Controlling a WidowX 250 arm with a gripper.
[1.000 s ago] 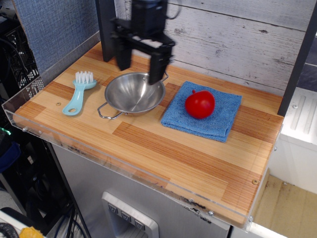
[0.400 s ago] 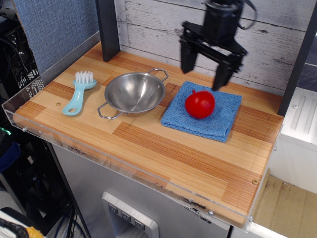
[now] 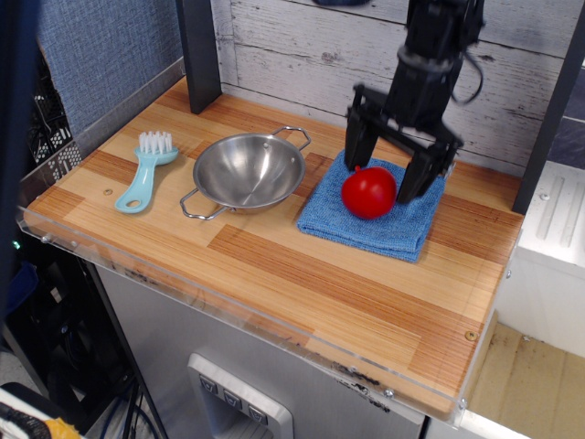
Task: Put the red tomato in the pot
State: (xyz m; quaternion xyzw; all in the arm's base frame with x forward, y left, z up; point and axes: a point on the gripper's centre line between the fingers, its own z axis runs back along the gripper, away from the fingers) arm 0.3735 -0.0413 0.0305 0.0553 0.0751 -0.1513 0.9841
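The red tomato is glossy and round and lies on a blue cloth right of centre. The pot is a shiny steel bowl with two wire loop handles; it stands empty to the left of the cloth. My black gripper is open and hangs low over the tomato. One finger is at the tomato's left back side and the other at its right. The jaws are wider than the tomato and I cannot tell whether they touch it.
A light blue brush with white bristles lies left of the pot. A dark post stands at the back left. A clear plastic lip runs along the wooden board's front and left edges. A white plank wall is behind.
My gripper moved from above the pot rightward to the cloth, then came down around the tomato. It stayed open. The tomato and pot have not moved.
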